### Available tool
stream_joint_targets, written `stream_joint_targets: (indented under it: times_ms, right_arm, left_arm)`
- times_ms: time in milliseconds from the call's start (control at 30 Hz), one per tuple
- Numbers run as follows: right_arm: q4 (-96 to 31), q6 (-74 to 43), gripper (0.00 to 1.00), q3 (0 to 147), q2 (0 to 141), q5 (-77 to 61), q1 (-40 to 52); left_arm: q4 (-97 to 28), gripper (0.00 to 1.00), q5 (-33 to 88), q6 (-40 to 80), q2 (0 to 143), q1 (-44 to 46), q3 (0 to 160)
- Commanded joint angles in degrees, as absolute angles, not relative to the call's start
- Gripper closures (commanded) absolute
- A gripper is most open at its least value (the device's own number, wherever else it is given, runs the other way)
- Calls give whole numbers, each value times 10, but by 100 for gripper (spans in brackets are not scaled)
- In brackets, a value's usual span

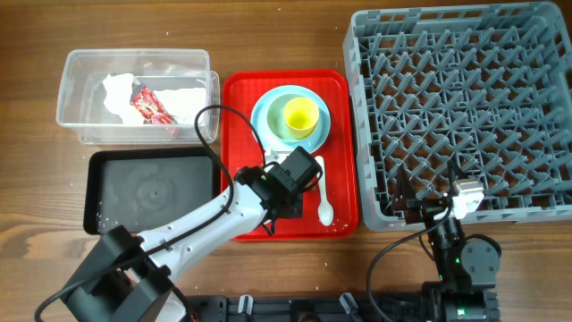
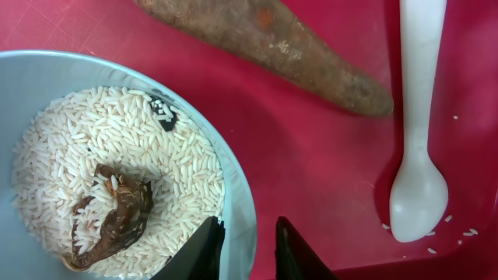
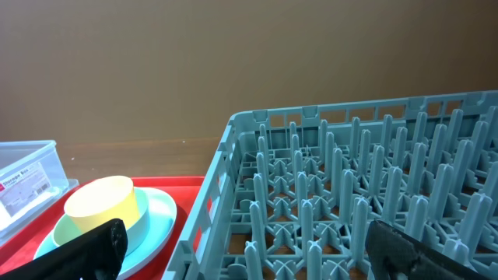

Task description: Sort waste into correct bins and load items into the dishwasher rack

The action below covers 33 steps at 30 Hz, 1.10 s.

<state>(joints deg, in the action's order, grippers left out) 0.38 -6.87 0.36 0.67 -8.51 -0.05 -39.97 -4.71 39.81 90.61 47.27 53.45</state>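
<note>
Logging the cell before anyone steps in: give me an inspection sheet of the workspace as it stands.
Surface: wooden table, red tray in the middle.
Job's things: clear tub holds tissue and red wrapper; black tray beside it; rack with no dishes seen; plate and yellow cup stacked on the red tray; spoon and brown stick lie on it; bowl holds rice and a brown piece.
Clutter: loose grains by the spoon.
Grippers: left gripper astride the bowl's rim, jaws apart; right gripper wide open, empty, at the rack's edge.
Cables: black cable loops over the red tray's left edge.
Surroundings: nothing seen.
</note>
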Motion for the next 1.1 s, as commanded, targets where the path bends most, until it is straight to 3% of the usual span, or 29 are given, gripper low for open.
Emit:
stream_joint_targets:
  times_ms: [0,633,833,967,1067]
  right_arm:
    - [6,-76,0,3,2,-83,-2]
    - [6,-76,0,3,2,-83,-3]
    - [6,-76,0,3,2,-83,-3]
    - [6,-76,0,3,2,-83,-3]
    - [6,-76,0,3,2,-83,-2]
  left_arm:
    - [-398,76,-58,408,913,475,527]
    - [-389,78,-55,408,913,475,513]
    - [-379,85,-55,408,913,475,513]
    - [-379,96,-55,408,913,475,513]
    - [-379,96,-55,408,913,475,513]
